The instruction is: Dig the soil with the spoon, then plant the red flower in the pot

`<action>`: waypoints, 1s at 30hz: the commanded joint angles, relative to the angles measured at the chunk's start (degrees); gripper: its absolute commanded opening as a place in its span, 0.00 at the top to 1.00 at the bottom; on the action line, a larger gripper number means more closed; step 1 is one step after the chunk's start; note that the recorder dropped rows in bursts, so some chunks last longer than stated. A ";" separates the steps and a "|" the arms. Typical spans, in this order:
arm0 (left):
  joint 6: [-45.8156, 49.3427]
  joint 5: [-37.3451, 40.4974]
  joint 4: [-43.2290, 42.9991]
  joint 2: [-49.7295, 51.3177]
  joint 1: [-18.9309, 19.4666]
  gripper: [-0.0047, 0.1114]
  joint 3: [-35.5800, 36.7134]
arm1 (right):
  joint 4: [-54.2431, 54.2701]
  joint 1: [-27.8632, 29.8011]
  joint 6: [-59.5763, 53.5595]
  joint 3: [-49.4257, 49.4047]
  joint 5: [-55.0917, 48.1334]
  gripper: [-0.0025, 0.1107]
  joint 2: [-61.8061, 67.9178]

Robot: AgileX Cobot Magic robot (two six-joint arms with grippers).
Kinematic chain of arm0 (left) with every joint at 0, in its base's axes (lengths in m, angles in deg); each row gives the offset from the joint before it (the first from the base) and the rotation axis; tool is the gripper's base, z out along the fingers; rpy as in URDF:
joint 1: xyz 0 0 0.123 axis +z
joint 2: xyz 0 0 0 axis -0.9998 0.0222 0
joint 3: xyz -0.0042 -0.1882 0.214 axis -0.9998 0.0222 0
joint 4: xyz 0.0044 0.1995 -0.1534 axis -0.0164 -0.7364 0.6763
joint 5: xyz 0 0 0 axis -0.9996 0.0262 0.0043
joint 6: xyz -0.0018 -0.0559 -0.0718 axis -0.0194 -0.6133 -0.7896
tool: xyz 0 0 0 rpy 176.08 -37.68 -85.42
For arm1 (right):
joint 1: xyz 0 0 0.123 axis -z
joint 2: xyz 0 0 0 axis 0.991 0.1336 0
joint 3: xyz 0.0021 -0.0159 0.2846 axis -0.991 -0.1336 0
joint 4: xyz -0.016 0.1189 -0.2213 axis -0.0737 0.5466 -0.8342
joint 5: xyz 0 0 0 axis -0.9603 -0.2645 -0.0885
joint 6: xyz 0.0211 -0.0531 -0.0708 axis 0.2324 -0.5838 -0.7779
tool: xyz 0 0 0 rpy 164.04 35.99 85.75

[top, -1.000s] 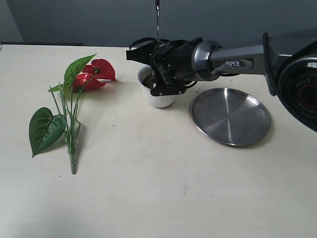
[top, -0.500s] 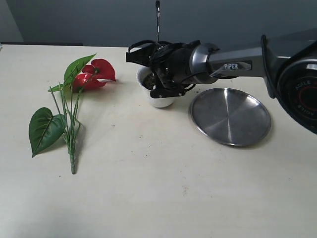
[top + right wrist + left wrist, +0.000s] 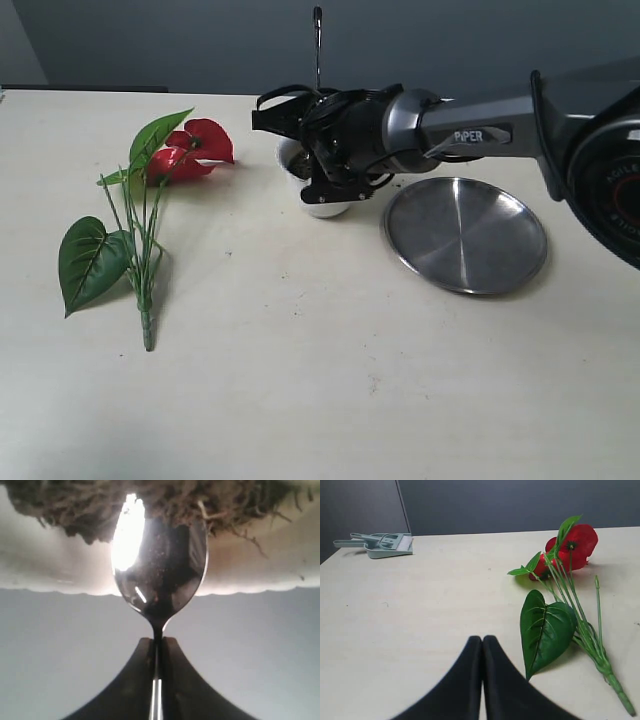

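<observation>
The white pot (image 3: 322, 207) stands at the table's middle back, mostly hidden by my right gripper (image 3: 318, 168), which hovers over it. That gripper (image 3: 157, 640) is shut on the spoon's thin neck. The spoon's shiny bowl (image 3: 159, 565) has its tip pushed into the dark fibrous soil (image 3: 75, 505) against the pot's white inner wall (image 3: 55, 572). The spoon handle (image 3: 318, 45) points straight up. The red flower (image 3: 197, 146) lies flat to the pot's left with its green leaves. My left gripper (image 3: 482, 640) is shut and empty, near a big leaf (image 3: 545, 627) of the flower (image 3: 576, 544).
A round steel plate (image 3: 465, 233) lies just right of the pot. A pale green dustpan and brush (image 3: 385, 542) sit at the table's far corner in the left wrist view. The left arm does not show in the exterior view.
My right gripper has shifted a little over the pot, carrying the spoon with it. The flower, plate and pot have stayed put.
</observation>
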 commanded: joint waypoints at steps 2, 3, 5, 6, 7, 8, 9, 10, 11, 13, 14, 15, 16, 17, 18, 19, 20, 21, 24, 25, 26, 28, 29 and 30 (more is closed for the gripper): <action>-0.13 -0.53 -0.17 -0.28 -0.27 0.96 0.28 | 0.48 -0.21 -0.10 -0.22 0.27 0.98 -1.63; -0.13 -0.53 -0.17 -0.28 -0.27 0.96 0.28 | 0.48 -0.21 -0.10 -0.22 0.27 0.98 -1.63; -0.13 -0.53 -0.17 -0.28 -0.27 0.96 0.28 | 1.09 -0.21 -0.10 -0.22 0.27 0.98 -1.84; -0.13 -0.53 -0.17 -0.28 -0.27 0.96 0.28 | 1.67 -0.30 -0.10 -0.22 0.27 0.98 -1.97; -0.13 -0.53 -0.17 -0.28 -0.27 0.96 0.28 | 2.31 -0.43 -0.10 -0.22 0.27 0.98 -2.07; -0.13 -0.53 -0.17 -0.28 -0.27 0.96 0.28 | 3.04 -0.69 -0.10 -0.22 0.03 0.98 -2.11; -0.13 -0.53 -0.17 -0.28 -0.27 0.96 0.28 | 3.19 -0.82 -0.10 -0.22 -0.42 0.98 -2.21; -0.13 -0.53 -0.17 -0.28 -0.27 0.96 0.28 | 3.19 -0.85 -0.27 -0.22 -0.63 0.98 -2.21; -0.13 -0.53 -0.17 -0.28 -0.27 0.96 0.28 | 3.07 -0.85 -0.53 -0.22 -0.62 0.98 -2.32; -0.13 -0.53 -0.17 -0.28 -0.27 0.96 0.28 | 3.07 -0.85 -1.40 -0.22 -1.36 0.98 -2.45; -0.13 -0.53 -0.17 -0.28 -0.27 0.96 0.28 | 3.07 -0.85 -1.68 -0.22 -2.15 0.98 -2.45; -0.13 -0.53 -0.17 -0.28 -0.27 0.96 0.28 | 3.07 -0.85 -1.68 -0.22 -2.92 0.98 -2.52; -0.13 -0.53 -0.17 -0.28 -0.27 0.96 0.28 | 3.07 -0.85 -1.68 -0.22 -3.45 0.98 -2.58; -0.13 -0.53 -0.17 -0.28 -0.27 0.96 0.28 | 3.07 -0.85 -1.68 -0.22 -3.46 0.98 -2.78; -0.13 -0.53 -0.17 -0.28 -0.27 0.96 0.28 | 3.07 -0.85 -1.68 -0.22 -3.46 0.98 -2.86; -0.13 -0.53 -0.17 -0.28 -0.27 0.96 0.28 | 2.91 -0.85 -1.68 -0.22 -3.46 0.98 -2.99; -0.13 -0.53 -0.17 -0.28 -0.27 0.96 0.28 | 2.93 -0.85 -1.68 -0.22 -3.46 0.98 -3.20; -0.13 -0.53 -0.17 -0.28 -0.27 0.96 0.28 | 2.93 -0.85 -1.68 -0.22 -3.46 0.98 -3.45; -0.13 -0.53 -0.17 -0.28 -0.27 0.96 0.28 | 1.84 -0.85 -1.54 -0.22 -3.46 0.98 -3.73; -0.13 -0.53 -0.17 -0.28 -0.27 0.96 0.28 | 1.41 -0.85 -0.97 -0.22 -3.46 0.98 -3.76; -0.13 -0.53 -0.17 -0.28 -0.27 0.96 0.28 | 1.27 -0.85 -0.32 -0.22 -3.54 0.98 -3.87; -0.13 -0.53 -0.17 -0.28 -0.27 0.96 0.28 | 1.27 -0.85 2.17 -0.22 -3.95 0.98 -3.87; -0.13 -0.53 -0.17 -0.28 -0.27 0.96 0.28 | 1.27 -0.85 4.20 -0.22 -4.08 0.98 -3.87; -0.13 -0.53 -0.17 -0.28 -0.27 0.96 0.28 | 1.27 -0.85 6.42 -0.22 -4.07 0.98 -3.87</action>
